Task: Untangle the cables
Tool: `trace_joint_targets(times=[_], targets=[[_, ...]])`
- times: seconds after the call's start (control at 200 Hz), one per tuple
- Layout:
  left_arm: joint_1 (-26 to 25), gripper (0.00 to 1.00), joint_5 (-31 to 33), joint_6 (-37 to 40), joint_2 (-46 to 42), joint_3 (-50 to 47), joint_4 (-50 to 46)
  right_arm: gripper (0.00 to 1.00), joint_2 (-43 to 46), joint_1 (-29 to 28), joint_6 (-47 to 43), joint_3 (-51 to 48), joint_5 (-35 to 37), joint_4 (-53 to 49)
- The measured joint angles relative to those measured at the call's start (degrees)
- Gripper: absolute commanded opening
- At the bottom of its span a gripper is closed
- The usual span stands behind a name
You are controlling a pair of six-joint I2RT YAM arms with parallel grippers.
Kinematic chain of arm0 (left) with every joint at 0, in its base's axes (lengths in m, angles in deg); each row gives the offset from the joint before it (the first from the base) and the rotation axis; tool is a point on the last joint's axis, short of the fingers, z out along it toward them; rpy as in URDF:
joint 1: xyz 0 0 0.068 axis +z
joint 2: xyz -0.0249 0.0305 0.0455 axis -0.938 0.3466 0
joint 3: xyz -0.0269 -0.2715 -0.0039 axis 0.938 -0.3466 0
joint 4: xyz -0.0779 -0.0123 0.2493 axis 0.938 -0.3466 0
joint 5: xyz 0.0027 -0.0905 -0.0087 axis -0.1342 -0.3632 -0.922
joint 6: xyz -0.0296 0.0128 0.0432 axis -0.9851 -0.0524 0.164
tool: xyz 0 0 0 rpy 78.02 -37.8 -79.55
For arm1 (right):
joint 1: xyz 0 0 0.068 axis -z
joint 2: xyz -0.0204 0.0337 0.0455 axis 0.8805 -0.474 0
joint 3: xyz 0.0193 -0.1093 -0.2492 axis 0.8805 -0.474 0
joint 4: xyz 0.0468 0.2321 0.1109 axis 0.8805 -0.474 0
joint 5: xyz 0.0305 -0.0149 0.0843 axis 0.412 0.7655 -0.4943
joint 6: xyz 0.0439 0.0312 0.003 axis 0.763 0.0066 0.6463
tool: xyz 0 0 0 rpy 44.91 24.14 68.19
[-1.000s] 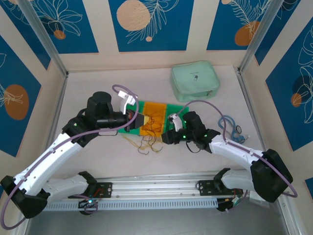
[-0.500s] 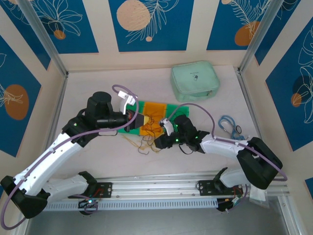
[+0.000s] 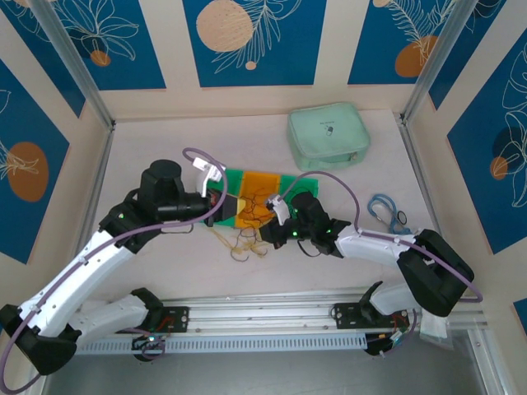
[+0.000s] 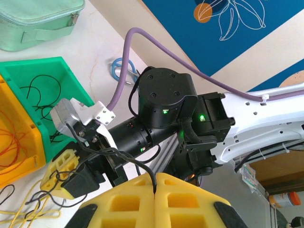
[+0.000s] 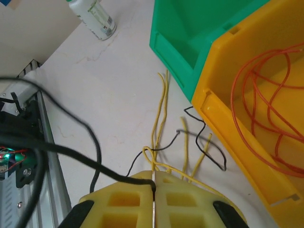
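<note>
A black cable (image 4: 124,157) stretches between both grippers. My left gripper (image 4: 156,176) is shut on one end of it, its yellow fingers pressed together. My right gripper (image 5: 154,176) is shut on the same black cable (image 5: 71,123), low over the table, and pale yellow cables (image 5: 160,109) run right up to its fingertips. More black and yellow strands lie loose on the table (image 3: 243,243). Orange cables (image 5: 266,99) are coiled inside the yellow bin (image 5: 223,128). From above, the left gripper (image 3: 216,197) sits at the bins' left end and the right gripper (image 3: 265,234) just in front of them.
A green bin (image 5: 190,42) adjoins the yellow one; another green compartment (image 4: 28,90) holds black strands. A mint zip pouch (image 3: 327,136) lies at the back right, a blue clip (image 3: 385,210) to the right, a white bottle (image 5: 95,19) nearby. A metal rail (image 3: 263,317) runs along the near edge.
The right arm swung left to the loose strands and its jaws closed on the black cable. The left gripper, still shut, drew back slightly to the left.
</note>
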Motion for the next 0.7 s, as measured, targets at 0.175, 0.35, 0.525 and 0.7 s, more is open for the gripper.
trace_joint_targets(times=[0.175,0.35,0.525,0.7], targets=[[0.7,0.0,2.0,0.9,-1.4,0.0,-3.2,0.0,4.3,0.0,0.0,0.0,1.2,-1.1],[2.0,0.0,8.1,2.8,-4.2,-0.1,-8.4,0.0,14.4,0.3,-0.9,0.0,4.7,-7.3],[3.3,0.0,15.3,5.3,-6.9,0.3,-14.4,0.0,25.1,2.1,-2.6,-0.1,8.3,-16.4],[3.7,0.0,21.8,7.1,-7.0,1.4,-20.0,0.0,34.3,3.6,-2.8,-1.8,10.5,-25.5]])
